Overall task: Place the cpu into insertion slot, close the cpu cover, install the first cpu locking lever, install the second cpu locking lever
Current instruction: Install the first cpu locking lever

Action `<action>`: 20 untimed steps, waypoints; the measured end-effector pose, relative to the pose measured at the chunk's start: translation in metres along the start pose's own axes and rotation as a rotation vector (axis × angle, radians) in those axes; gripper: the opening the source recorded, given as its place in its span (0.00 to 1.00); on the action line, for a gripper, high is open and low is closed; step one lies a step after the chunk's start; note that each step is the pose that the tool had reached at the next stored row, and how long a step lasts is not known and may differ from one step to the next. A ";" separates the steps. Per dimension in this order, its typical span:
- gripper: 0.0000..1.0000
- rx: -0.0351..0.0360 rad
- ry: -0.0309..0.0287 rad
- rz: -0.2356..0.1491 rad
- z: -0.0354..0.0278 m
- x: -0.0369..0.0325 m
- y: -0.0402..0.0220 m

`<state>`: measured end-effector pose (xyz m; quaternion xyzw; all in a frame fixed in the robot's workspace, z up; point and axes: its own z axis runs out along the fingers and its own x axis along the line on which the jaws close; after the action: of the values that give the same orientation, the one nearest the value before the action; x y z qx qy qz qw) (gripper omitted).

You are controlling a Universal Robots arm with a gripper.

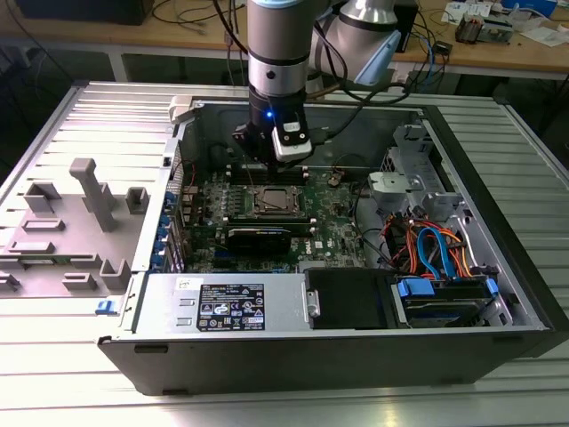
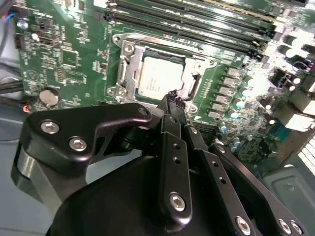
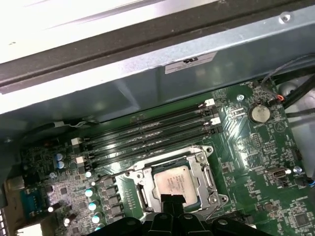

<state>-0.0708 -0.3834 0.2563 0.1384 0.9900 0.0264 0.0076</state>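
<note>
Cpu (image 2: 158,78) sits flat w/ cpu cover (image 2: 125,73) apparently down; my gripper (image 2: 172,96) is pinched narrow, empty, tips at frame edge, prob. for lever work.

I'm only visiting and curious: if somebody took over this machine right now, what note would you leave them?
The gripper: fingers shut, nothing seen between them, tips at the socket's edge.
Small square silvery-grey cpu: seated in the dark metal-rimmed insertion slot on the green motherboard.
Thin silvery square-frame cpu cover: lying flat around the chip.
Done: chip placed, cover down.
Left: both locking levers; I cannot tell if either is latched.
</note>
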 end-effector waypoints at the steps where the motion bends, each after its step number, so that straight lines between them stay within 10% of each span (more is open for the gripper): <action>1: 0.11 -0.0008 -0.0030 -0.001 0.0000 0.0007 -0.0002; 12: 0.11 -0.0012 -0.0039 -0.002 0.0000 0.0013 -0.0003; 20: 0.11 -0.0018 -0.0061 -0.008 -0.0004 0.0166 -0.0047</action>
<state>-0.0880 -0.3834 0.2563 0.1347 0.9905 0.0268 0.0108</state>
